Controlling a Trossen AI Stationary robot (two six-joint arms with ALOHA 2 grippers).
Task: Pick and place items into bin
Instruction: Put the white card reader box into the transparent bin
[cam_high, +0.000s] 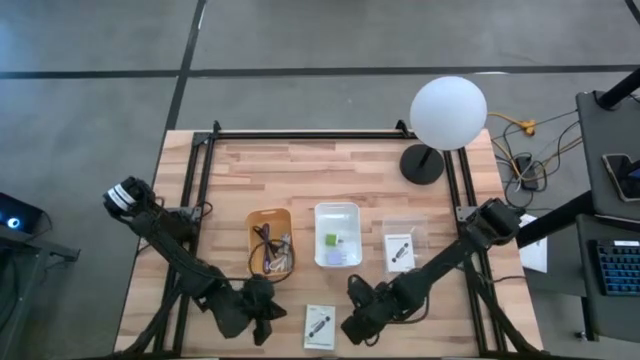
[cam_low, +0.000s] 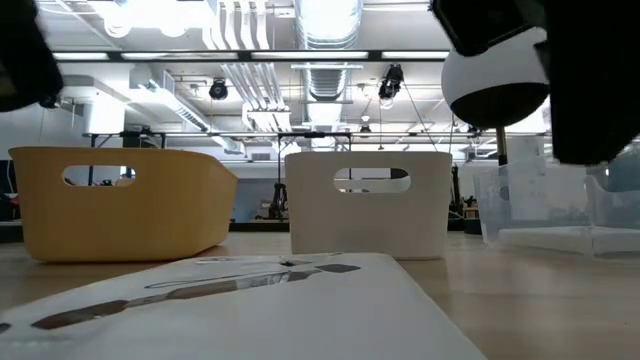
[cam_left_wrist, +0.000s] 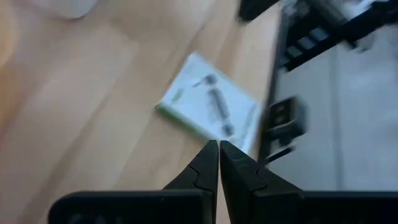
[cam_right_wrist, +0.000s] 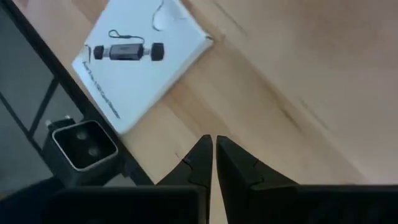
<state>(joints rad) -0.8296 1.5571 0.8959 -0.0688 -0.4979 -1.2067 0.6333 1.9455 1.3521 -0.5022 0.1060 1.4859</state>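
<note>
A white square card (cam_high: 319, 325) printed with a dark object lies flat near the table's near edge, between my two grippers; it also shows in the left wrist view (cam_left_wrist: 211, 107), the right wrist view (cam_right_wrist: 140, 59) and the low view (cam_low: 220, 290). A second card (cam_high: 400, 250) lies farther right, in a clear plastic bin. The white bin (cam_high: 337, 235) holds a tiny green block and a purple bit. The yellow bin (cam_high: 270, 243) holds dark and grey cables. My left gripper (cam_high: 272, 318) (cam_left_wrist: 219, 152) is shut, left of the near card. My right gripper (cam_high: 355, 322) (cam_right_wrist: 213, 146) is shut, right of it.
A lamp with a white globe (cam_high: 448, 112) stands on a dark base (cam_high: 422, 163) at the far right of the table. A black frame runs along the table's edges (cam_high: 300, 133). The low camera (cam_right_wrist: 84, 143) sits at the near edge. Bare wood lies at far left.
</note>
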